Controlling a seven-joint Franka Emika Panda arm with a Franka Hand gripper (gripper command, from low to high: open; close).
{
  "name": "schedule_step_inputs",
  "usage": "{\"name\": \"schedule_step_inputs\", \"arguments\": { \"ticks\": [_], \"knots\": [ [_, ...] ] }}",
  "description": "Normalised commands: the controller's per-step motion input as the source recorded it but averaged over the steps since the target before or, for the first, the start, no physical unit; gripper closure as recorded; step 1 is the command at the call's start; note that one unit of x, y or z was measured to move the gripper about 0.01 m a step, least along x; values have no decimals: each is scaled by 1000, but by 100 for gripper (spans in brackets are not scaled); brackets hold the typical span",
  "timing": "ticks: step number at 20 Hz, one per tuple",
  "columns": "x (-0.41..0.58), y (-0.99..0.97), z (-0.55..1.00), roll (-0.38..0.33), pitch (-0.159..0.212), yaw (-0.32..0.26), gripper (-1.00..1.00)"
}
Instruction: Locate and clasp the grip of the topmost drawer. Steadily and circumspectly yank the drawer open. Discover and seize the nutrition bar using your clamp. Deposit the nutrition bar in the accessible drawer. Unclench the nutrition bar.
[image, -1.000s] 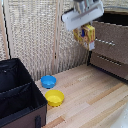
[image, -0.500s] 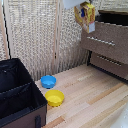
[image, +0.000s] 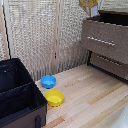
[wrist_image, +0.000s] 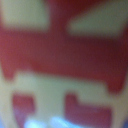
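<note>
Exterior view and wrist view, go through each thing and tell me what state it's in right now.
Top drawer: pulled open, dark inside.
Lower drawer: looks closed.
Bar: held up above the top drawer, fills the wrist view.
End effector: out of frame, gripping the bar.
Blue bowl: upright on floor, empty.
Yellow bowl: upright, empty.
Black bin: open-topped.

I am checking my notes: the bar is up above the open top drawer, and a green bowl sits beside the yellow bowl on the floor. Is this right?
Not quite: the bowl beside the yellow bowl is blue, not green, as the exterior view shows. The bar is indeed above the open top drawer.
</note>
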Motion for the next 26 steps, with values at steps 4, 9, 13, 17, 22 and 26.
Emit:
{"name": "schedule_step_inputs", "arguments": {
  "ticks": [4, 9, 13, 17, 22, 26],
  "knots": [
    [9, -844, 800, 23, 115, -14, 100],
    [0, -962, 610, 57, 113, 15, 100],
    [-19, -973, 476, 53, 132, 10, 100],
    [-66, -980, 421, 60, 144, 2, 100],
    [-68, -574, -16, 36, 118, 68, 100],
    [82, 1, -256, 2, 10, 19, -100]
  ]
}}
